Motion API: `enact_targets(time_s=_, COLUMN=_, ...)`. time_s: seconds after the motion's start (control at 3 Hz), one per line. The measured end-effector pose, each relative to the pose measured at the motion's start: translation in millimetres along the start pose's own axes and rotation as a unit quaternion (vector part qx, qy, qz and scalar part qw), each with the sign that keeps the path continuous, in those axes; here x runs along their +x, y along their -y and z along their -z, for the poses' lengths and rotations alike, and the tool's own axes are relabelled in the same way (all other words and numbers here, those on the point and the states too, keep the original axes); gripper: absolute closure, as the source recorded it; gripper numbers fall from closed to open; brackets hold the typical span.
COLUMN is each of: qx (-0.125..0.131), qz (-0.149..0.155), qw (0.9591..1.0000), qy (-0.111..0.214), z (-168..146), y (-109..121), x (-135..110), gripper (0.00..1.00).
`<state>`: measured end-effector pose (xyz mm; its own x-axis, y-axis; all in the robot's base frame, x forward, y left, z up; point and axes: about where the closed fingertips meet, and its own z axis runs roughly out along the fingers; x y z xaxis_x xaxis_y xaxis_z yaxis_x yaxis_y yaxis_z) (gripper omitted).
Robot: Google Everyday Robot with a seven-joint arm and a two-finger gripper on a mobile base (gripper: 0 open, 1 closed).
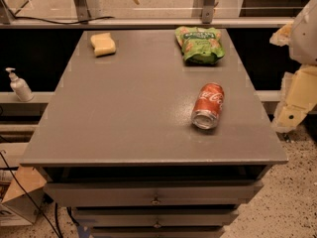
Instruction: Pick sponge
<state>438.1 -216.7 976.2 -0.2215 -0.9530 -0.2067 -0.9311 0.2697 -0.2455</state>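
The sponge (103,43) is a small pale yellow foam block with rounded corners. It lies flat at the far left corner of the grey tabletop (124,113). My gripper (293,105) is the cream-coloured boxy part at the right edge of the view. It hangs beside the table's right side, off the top and far from the sponge. Nothing is seen in it.
A red soda can (208,105) lies on its side at the right middle of the table. A green snack bag (199,44) lies at the far right. A white pump bottle (20,86) stands on a ledge to the left. Drawers (156,195) are below the tabletop.
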Motion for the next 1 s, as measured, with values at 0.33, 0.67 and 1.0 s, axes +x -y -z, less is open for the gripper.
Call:
enact_targets(time_s=0.33, qx=0.0, qz=0.0, qw=1.0, qy=0.0, z=0.0, y=0.0, x=0.0, gripper=0.0)
enact_targets(time_s=0.67, qx=0.004, qz=0.024, qw=0.9993, qy=0.03, z=-10.7, y=3.1, x=-29.3, gripper=0.0)
enact_targets(time_s=1.0, qx=0.007, qz=0.054, qw=0.9946, qy=0.089, z=-24.2, y=11.2, x=-67.6, gripper=0.0)
